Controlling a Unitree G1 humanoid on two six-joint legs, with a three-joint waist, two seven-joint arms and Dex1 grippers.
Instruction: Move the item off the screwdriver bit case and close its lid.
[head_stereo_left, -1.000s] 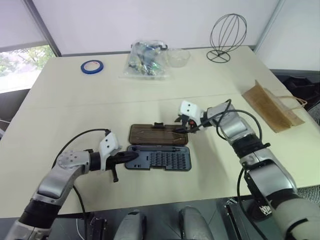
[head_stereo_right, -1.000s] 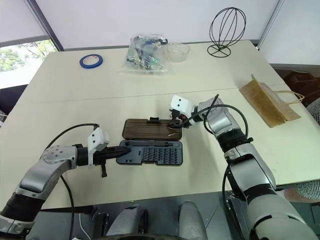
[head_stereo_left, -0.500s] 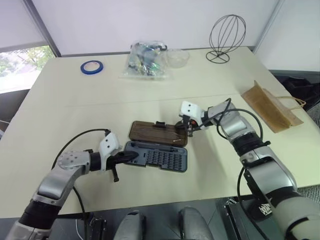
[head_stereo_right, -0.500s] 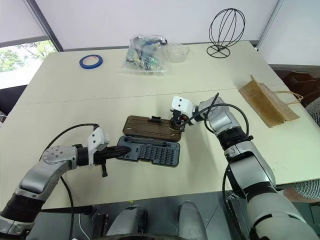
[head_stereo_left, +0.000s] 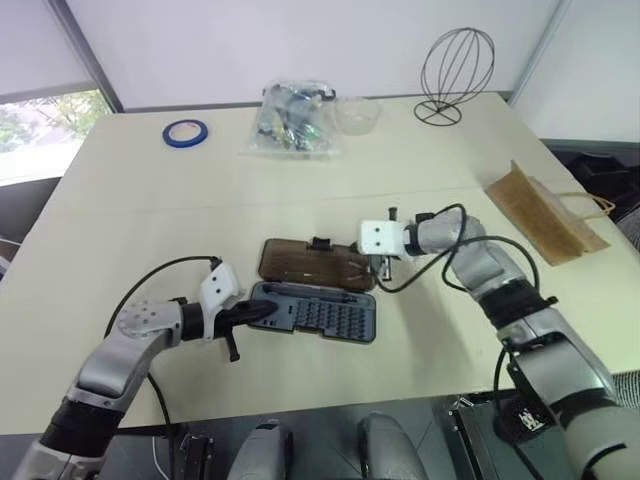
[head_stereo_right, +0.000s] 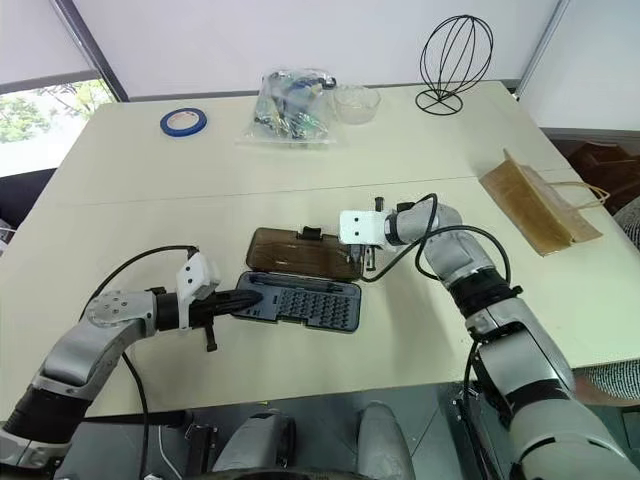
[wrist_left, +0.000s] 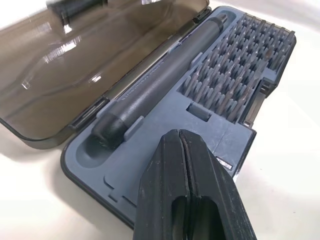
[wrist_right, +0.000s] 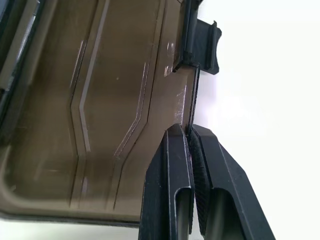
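Note:
The screwdriver bit case (head_stereo_left: 318, 318) lies open near the table's front, its grey-blue tray (wrist_left: 165, 130) holding a dark driver handle (wrist_left: 155, 85) and rows of bits. The smoky brown lid (head_stereo_left: 312, 262) stretches behind the tray, with its black latch tab (wrist_right: 202, 45) on the far edge. My right gripper (wrist_right: 190, 132) is shut on the lid's rim at its right end. Shut and empty, my left gripper (wrist_left: 179, 135) rests its tips on the tray's left end. Well apart from the case, the brown paper bag (head_stereo_left: 543, 213) lies at the table's right edge.
At the back of the table are a clear plastic bag of small parts (head_stereo_left: 290, 120), a clear bowl (head_stereo_left: 355, 113), a blue tape roll (head_stereo_left: 183, 132) and a black wire stand (head_stereo_left: 455, 75). The table's front edge runs just below the case.
My right gripper closed on the lid's right rim, then rolled its wrist and rose a little, tilting that end up. The case skewed slightly. The left gripper stayed put.

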